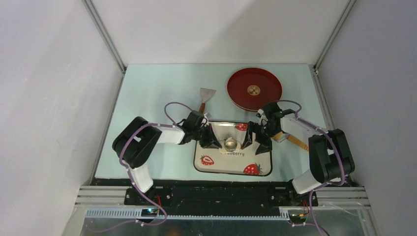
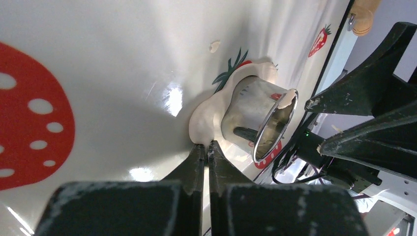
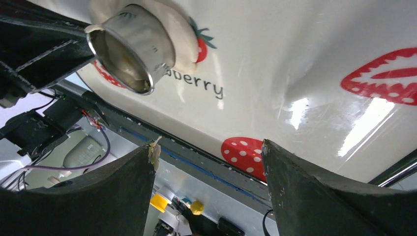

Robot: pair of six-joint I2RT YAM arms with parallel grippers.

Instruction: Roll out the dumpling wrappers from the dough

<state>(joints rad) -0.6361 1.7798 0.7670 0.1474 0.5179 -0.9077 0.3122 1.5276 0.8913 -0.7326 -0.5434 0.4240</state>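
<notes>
1. Your left gripper (image 2: 206,147) has its fingers pressed together. The tips sit right at the near edge of the dough (image 2: 201,120). You cannot tell from the wrist view whether a sliver of dough is caught between them.
2. The dough is a flattened, pale cream scrap lying on the strawberry-print tray (image 2: 108,73), near the tray's middle.
3. A shiny metal cutter ring (image 2: 260,123) stands on the dough, and the scrap spreads out around its base. A small smear of dough clings to the ring's upper rim.
4. A loose crumb (image 2: 214,45) of dough lies on the tray just beyond the scrap, apart from it.
5. Your right gripper (image 3: 209,152) has its fingers spread wide with nothing between them. It hangs over the tray's right part, near the ring but clear of it. A speck of dough sticks to one fingertip (image 3: 155,150).
6. From above, the two grippers flank the cutter ring, left and right.
7. On the pale green table (image 1: 147,98), a red plate (image 1: 254,89) rests beyond the tray to the right. A metal scraper (image 1: 206,94) lies beyond the tray to the left.
8. A wooden handle (image 1: 295,141) pokes out from under your right arm.
</notes>
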